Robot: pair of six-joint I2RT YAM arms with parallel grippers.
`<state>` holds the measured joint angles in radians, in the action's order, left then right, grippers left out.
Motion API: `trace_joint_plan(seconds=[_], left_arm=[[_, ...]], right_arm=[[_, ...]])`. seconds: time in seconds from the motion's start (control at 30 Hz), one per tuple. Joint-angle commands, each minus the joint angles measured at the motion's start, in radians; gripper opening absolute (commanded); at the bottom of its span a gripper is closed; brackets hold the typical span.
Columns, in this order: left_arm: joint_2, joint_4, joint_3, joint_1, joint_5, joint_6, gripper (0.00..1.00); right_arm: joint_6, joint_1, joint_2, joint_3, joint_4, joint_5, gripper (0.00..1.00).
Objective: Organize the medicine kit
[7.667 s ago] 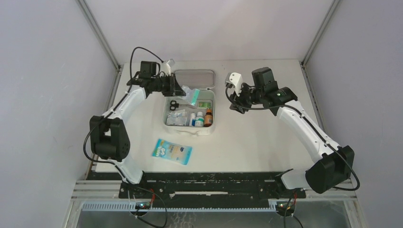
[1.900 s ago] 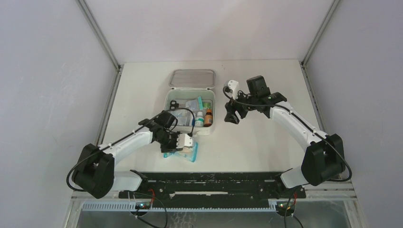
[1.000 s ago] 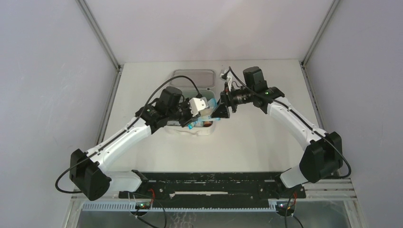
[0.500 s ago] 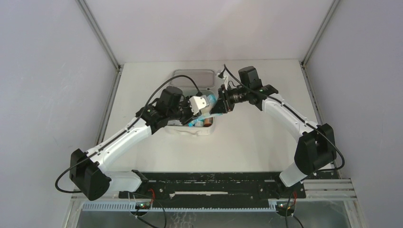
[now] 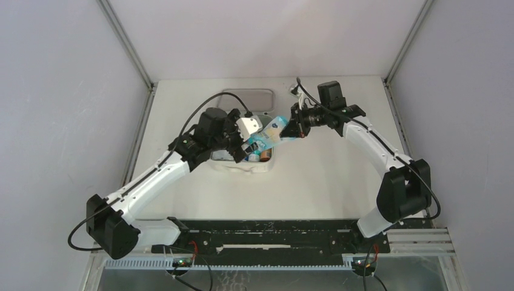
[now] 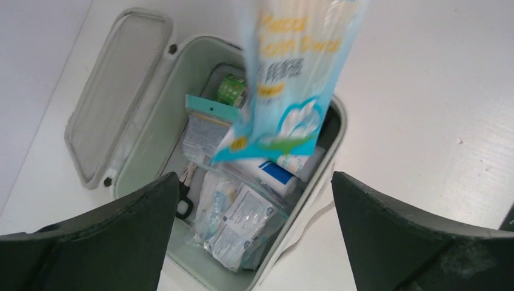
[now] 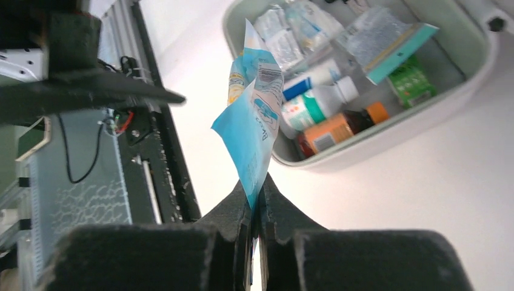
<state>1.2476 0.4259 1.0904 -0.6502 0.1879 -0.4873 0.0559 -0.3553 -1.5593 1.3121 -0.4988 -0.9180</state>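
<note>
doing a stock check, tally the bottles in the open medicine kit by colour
white bottle with blue label: 1
white bottle with green label: 1
amber bottle: 1
total: 3

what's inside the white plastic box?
White rigid plastic box holds clear sachets, black scissors, green roll, white bottles, amber bottle. Hanging blue-and-white packet hides part of the middle.

Left arm stretched diagonally forward from base, wrist tipped down. We note left gripper [image 6: 254, 177] spread wide, fingers [image 6: 121, 230] at frame edges. Right arm bent at elbow, forearm reaching inward. Right gripper [image 7: 257, 200] pinched tight on blue-and-white packet [image 7: 257, 130]. Grippers close together, seemingly not touching; top view crowded.
</note>
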Motion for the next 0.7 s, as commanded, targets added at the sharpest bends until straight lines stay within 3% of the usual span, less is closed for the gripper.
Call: trace_joint_plan(seconds=[0.0,0.2,0.43,0.67], left_arm=[[-0.044,-0.099,0.008,0.090,0.012,0.078,1.00],[0.027,-0.173,0.059,0.311,0.071,0.256,1.00],[0.258,-0.129,0.211,0.534,0.209,0.484,1.00],[0.468,-0.102,0.299,0.643,0.365,0.625,1.00]], right_arm=[[0.119,0.047,0.101,0.002,-0.038,0.022,0.00],[0.184,0.115,0.196,-0.067,-0.086,0.044,0.00],[0.209,0.193,0.311,-0.153,-0.070,0.054,0.00],[0.203,0.251,0.341,-0.180,-0.055,0.021,0.00]])
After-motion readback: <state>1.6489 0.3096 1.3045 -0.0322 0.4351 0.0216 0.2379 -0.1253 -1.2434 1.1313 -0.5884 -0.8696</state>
